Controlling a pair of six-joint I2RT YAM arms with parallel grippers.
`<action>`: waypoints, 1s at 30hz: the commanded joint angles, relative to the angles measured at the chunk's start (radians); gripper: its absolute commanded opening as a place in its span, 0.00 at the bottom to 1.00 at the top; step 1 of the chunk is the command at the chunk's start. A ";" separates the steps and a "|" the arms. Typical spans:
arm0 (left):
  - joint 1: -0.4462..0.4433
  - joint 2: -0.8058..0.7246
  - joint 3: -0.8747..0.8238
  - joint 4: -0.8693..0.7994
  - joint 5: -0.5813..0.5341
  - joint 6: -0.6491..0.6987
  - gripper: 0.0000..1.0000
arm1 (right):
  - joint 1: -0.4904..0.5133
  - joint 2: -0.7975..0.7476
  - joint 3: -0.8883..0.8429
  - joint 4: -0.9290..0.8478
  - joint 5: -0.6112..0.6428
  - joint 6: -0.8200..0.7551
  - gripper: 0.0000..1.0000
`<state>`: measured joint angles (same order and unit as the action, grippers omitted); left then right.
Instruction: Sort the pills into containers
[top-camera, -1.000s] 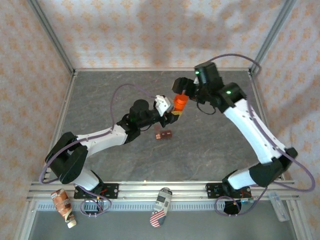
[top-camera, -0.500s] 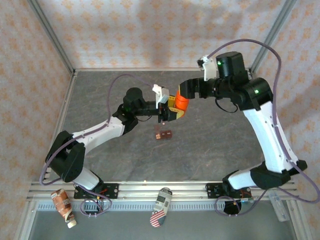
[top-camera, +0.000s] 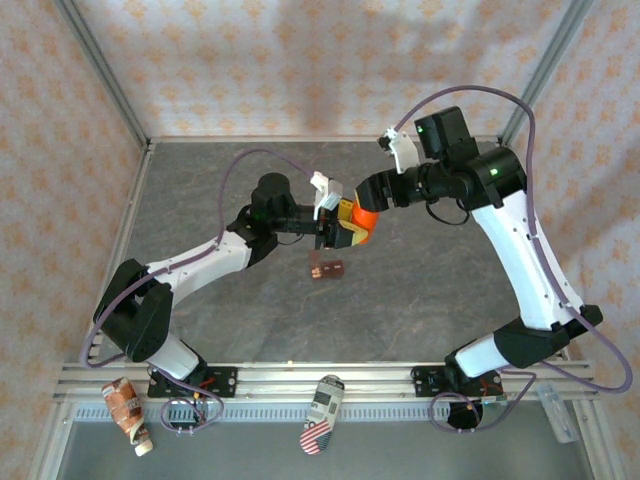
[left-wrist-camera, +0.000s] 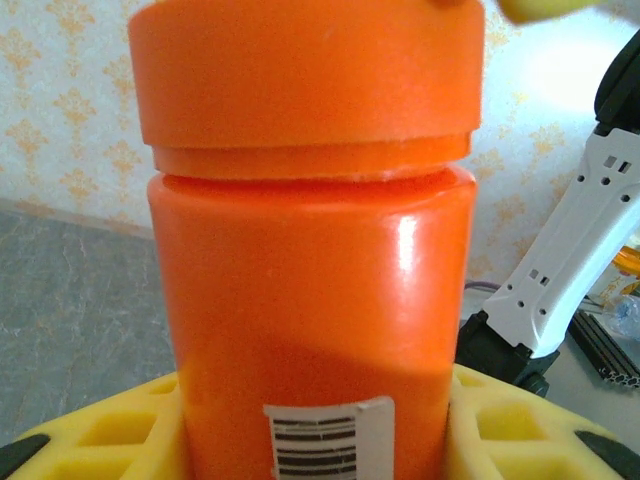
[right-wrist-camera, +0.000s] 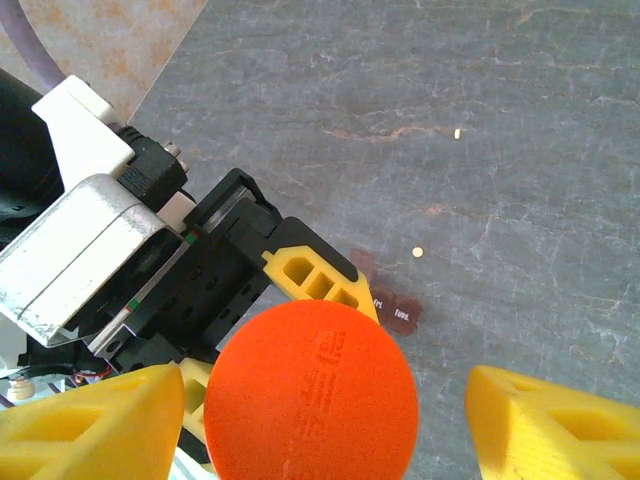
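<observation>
Seemingly we have sorted nothing yet: our left gripper (top-camera: 343, 226) clamps the orange bottle (top-camera: 361, 214), our right gripper (right-wrist-camera: 326, 405) stands wide around its cap (right-wrist-camera: 312, 375), two pills (right-wrist-camera: 417, 253) lie loose on the table (top-camera: 450, 300) near the bottle, the containers (top-camera: 326, 270) just beneath it.

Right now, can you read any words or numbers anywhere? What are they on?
Nothing reads clearly.
The label on the orange bottle: barcode bars, no readable digits.
The cap: raised marks, too faint.
The dark box: tiny white print, too small.
The striped packet and brown packet: print too small.
</observation>
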<state>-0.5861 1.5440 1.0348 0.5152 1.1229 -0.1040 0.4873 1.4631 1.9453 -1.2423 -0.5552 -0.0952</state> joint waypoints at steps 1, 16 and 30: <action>0.008 -0.002 0.044 -0.010 0.029 0.023 0.00 | -0.001 -0.011 -0.018 -0.004 -0.013 -0.014 0.73; 0.005 -0.049 0.055 -0.117 -0.082 0.131 0.00 | 0.010 -0.018 -0.138 0.093 0.049 0.147 0.40; -0.100 -0.078 -0.082 0.094 -0.551 0.244 0.00 | 0.231 0.024 -0.416 0.466 0.431 0.690 0.39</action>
<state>-0.6468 1.4944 0.9089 0.3489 0.6220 0.0998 0.6758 1.4322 1.5513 -0.8764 -0.1341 0.4496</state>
